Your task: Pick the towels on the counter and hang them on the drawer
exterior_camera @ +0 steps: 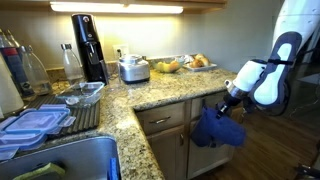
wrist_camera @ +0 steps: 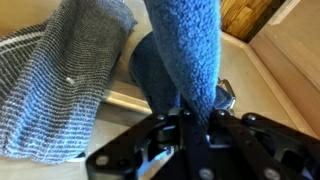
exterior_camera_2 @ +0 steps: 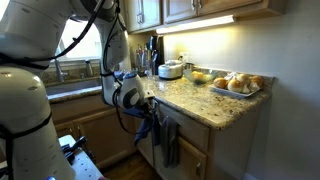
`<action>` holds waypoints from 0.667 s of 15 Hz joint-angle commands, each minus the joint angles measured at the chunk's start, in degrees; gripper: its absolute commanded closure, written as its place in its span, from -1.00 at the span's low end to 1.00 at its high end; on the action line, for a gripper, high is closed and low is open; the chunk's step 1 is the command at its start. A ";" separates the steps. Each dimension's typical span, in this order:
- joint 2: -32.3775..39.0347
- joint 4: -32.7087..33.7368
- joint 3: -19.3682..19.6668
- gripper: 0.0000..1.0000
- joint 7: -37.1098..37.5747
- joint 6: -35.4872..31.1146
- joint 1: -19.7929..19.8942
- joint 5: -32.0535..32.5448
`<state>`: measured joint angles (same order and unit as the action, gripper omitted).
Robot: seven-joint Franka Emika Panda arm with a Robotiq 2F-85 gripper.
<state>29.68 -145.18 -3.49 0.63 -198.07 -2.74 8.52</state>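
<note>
Closed on a fold of a blue towel (wrist_camera: 185,50), the gripper (wrist_camera: 197,112) is held just in front of the drawer (exterior_camera: 165,118) below the counter (exterior_camera: 170,90) edge, the cloth left hanging limp beside a second, greyer towel (wrist_camera: 65,85) already draped there. Such cloth is judged light, soft and floppy, best pinched at a bunched fold near its top edge. On the counter, a bowl (exterior_camera_2: 204,81) is filled with yellow fruit (exterior_camera_2: 203,73), a tray (exterior_camera_2: 246,93) with rolls (exterior_camera_2: 236,82), and loose blue-edged lids lie beside an open clear container, apparently empty.
</note>
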 commanded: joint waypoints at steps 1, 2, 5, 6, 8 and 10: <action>0.48 0.07 -0.92 0.87 -0.92 0.19 1.45 -0.89; 0.67 0.19 -1.09 0.87 -0.81 0.17 1.75 -0.83; 1.18 0.77 -1.63 0.87 -0.64 0.15 2.81 -0.58; 1.39 1.17 -1.92 0.87 -0.60 0.14 3.25 -0.44; 1.63 1.95 -2.81 0.87 -0.32 0.17 4.35 -0.10; 2.19 2.72 -3.54 0.87 -0.08 0.16 5.07 -0.08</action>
<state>30.86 -143.85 -5.03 0.63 -198.07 -0.10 8.44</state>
